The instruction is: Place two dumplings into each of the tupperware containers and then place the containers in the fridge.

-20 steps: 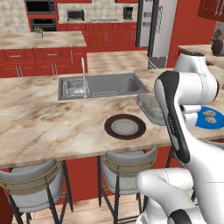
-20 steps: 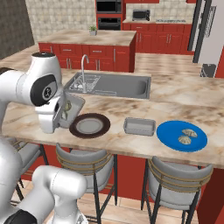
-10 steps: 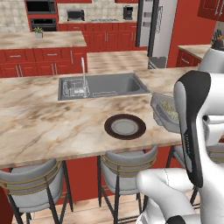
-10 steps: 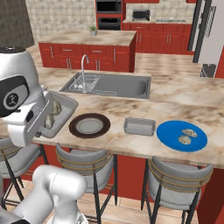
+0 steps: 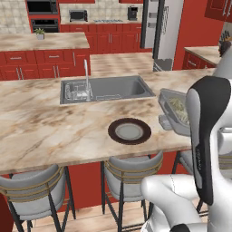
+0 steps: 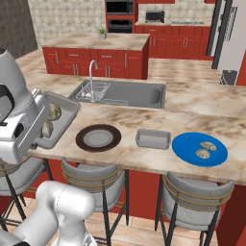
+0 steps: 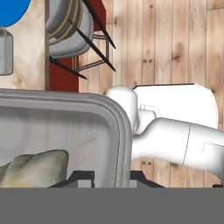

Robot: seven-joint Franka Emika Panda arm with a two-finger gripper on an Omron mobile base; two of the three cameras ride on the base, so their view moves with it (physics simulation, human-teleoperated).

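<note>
We've got one container [image 6: 57, 120] clamped by its rim in the gripper [image 7: 105, 177], lifted off the counter with two dumplings [image 6: 54, 111] inside. This looks like the carry to the fridge [image 5: 165, 31], far behind; next we need a level turn that way.

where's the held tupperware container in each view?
Left base view: tupperware container at right, beside the arm.
Right base view: at left, against the arm, dumplings inside.
Hand view: lower left, rim between the fingers.
Shared landmark: dark-brown plate.
</note>
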